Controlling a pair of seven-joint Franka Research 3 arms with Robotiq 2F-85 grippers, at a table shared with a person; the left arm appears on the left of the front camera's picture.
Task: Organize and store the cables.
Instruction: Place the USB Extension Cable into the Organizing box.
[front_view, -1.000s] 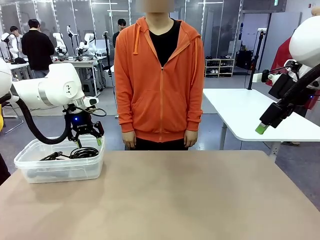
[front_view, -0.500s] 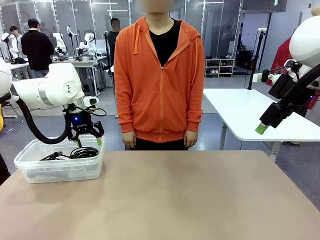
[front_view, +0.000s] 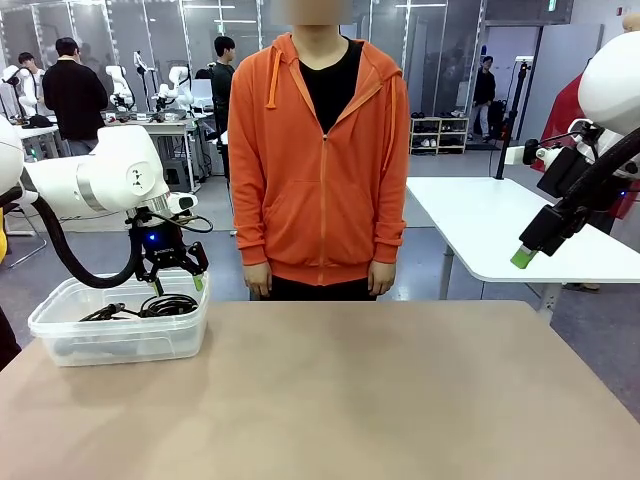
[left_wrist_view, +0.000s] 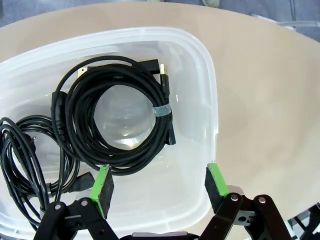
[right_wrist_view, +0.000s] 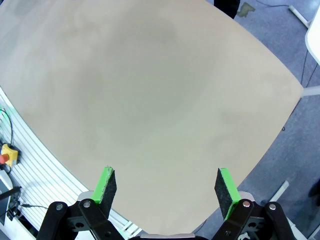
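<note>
Your left gripper (left_wrist_view: 159, 184) hung spread and empty just above the cables (left_wrist_view: 117, 117) coiled in the bin (left_wrist_view: 212, 125); right gripper (right_wrist_view: 166, 186) spread too, over bare table (right_wrist_view: 150, 90)

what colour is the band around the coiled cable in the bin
Light grey-blue band on the black coiled cable; clearest in the left wrist view.

We see a large, brightly lit room behind the tan desk (front_view: 350, 390), with a grey floor (front_view: 215, 265) that gives back a dull shine. Along the far side runs a glass partition (front_view: 420, 60) with dark frames, catching the ceiling lights. To the right stands a white table (front_view: 500, 225) on pale legs, and behind it a low shelf rack (front_view: 438, 135) holding small items. At far left we find another work table (front_view: 160, 128) where two people (front_view: 72, 90) stand, one with his back turned.
</note>
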